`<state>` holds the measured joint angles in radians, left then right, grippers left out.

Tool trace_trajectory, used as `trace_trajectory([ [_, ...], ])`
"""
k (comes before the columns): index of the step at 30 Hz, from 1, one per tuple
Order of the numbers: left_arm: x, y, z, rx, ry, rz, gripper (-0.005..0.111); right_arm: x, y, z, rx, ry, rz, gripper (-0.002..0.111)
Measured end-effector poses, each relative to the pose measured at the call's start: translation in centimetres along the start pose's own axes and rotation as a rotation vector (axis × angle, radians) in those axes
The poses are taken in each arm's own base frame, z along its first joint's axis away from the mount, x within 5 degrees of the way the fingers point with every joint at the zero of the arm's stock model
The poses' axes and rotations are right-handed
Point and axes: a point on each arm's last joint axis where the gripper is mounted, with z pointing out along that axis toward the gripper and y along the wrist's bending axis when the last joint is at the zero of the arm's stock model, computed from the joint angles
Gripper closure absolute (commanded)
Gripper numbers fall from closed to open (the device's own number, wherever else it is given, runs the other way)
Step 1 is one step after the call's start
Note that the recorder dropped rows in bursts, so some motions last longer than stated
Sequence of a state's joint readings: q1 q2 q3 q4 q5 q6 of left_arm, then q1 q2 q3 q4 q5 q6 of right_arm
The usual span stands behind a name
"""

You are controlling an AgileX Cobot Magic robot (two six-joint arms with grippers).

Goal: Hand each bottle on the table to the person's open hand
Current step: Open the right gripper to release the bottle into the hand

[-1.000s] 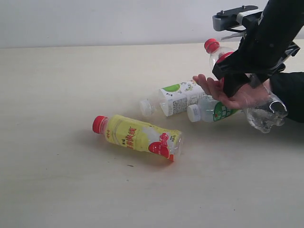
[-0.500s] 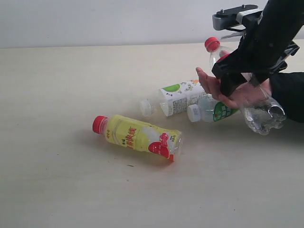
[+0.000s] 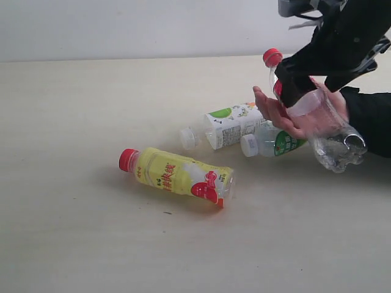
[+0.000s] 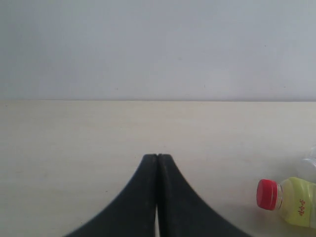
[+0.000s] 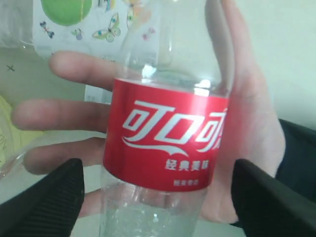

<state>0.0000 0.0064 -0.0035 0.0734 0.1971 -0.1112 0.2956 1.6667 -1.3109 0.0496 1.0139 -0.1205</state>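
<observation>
R gripper is spread wide: its two black fingers stand either side of the red-label bottle w/ a clear gap on each side, so it has hold of nothing. That bottle lies across the hand, which is palm up w/ a black sleeve behind it. In the ext. view the bottle is tilted, its red cap high and toward the far side, its clear base low and sticking out past the palm. In the R wrist view the person's fingers and palm show behind the bottle, open rather than curled round it. The other three bottles lie on their sides on the table. The white-label bottle and green-label bottle are side by side, touching or nearly so, their white caps toward the left of the ext. view and their far ends hidden behind the hand. The yellow bottle is nearer the camera and apart from those two, red cap to the left. L gripper has its fingers pressed together w/ nothing btwn them, table ahead of it, and the yellow bottle's cap end just shows at the edge of its view.
</observation>
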Motion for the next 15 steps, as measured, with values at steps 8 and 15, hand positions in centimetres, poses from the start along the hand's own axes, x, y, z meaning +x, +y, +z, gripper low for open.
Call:
trace_trajectory([
  [8,0.0,0.0,0.0,0.000,0.000,0.000,0.107,0.4,0.3,-5.7,0.011,-0.140,-0.007,0.075],
  [15,0.0,0.0,0.0,0.000,0.000,0.000,0.107,4.7,1.9,-13.1,-0.068,-0.373,-0.037,0.108],
])
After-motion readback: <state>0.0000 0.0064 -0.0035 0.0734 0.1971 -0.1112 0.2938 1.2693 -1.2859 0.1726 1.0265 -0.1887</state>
